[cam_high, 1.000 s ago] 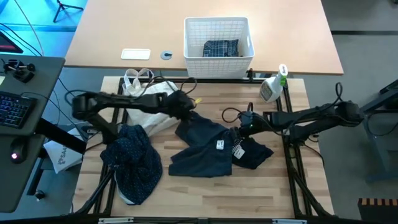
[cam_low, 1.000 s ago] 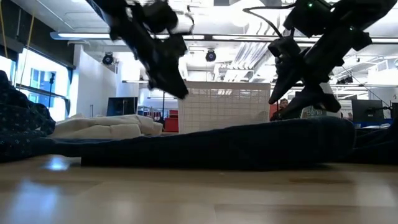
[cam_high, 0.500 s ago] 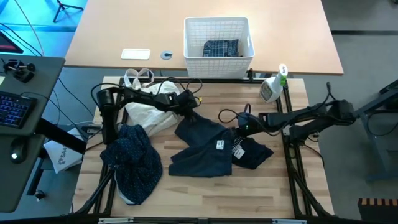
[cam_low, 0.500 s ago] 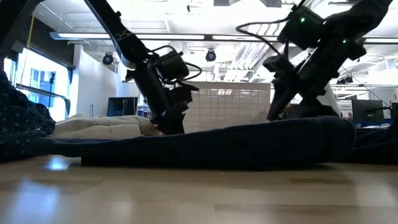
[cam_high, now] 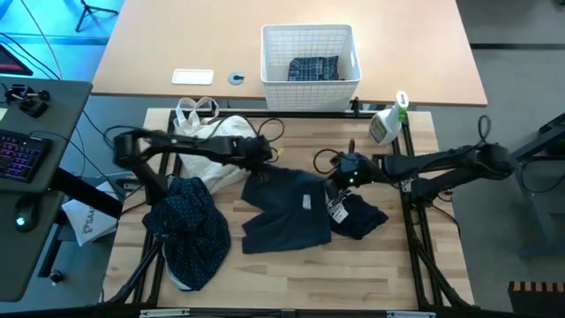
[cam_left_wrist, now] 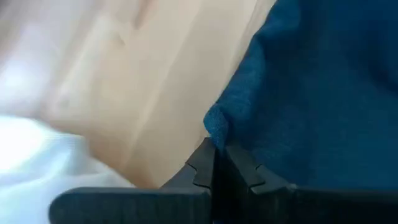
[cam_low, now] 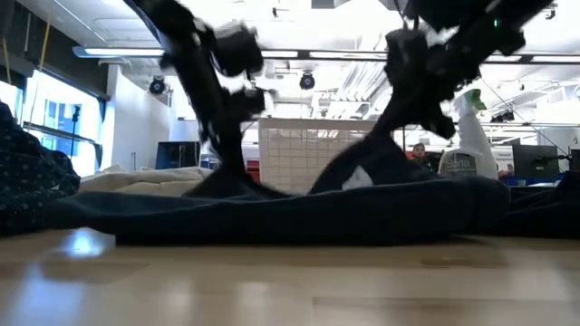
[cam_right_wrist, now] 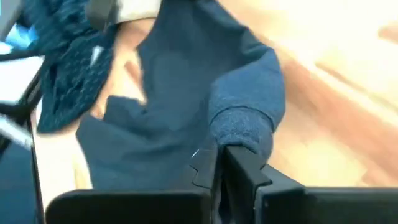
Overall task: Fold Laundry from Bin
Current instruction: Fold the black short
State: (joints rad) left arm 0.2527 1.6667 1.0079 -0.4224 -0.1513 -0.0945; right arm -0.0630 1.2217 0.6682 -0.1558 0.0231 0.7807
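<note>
1. The task is at an early stage, in my judgement. No garment on the wooden table point(cam_high: 291, 274) looks folded.

2. The plain dark navy piece point(cam_high: 287, 212) lies in the middle of the table, partly spread and with few wrinkles. It is the garment being worked on now.

3. The left gripper point(cam_high: 261, 156) is at the far left corner of this piece. In the left wrist view its fingers are pressed together on a small edge of the blue cloth, so it is clenched on the plain dark navy piece.

4. The right gripper point(cam_high: 342, 170) is at the far right corner of the same piece. In the right wrist view its fingers are closed on a thick cuff-like fold, so it is also grasping this piece. In the low view the cloth rises in two peaks under the two grippers.

5. The navy shirt with tiny white dots point(cam_high: 187, 231) is in a crumpled heap at the near left of the table, not touched by any gripper.

6. The blue-and-white plaid shirt point(cam_high: 314, 68) is inside the bin point(cam_high: 309, 39), which stands on the other table beyond the work table.

7. A cream-white cloth bag point(cam_high: 212, 150) lies under the left arm, just beside the dark piece. A spray bottle point(cam_high: 386, 124) stands at the far right corner.

8. What is left, as I judge: spreading and folding the dark piece, then the dotted shirt, then taking out and folding the plaid shirt.
</note>
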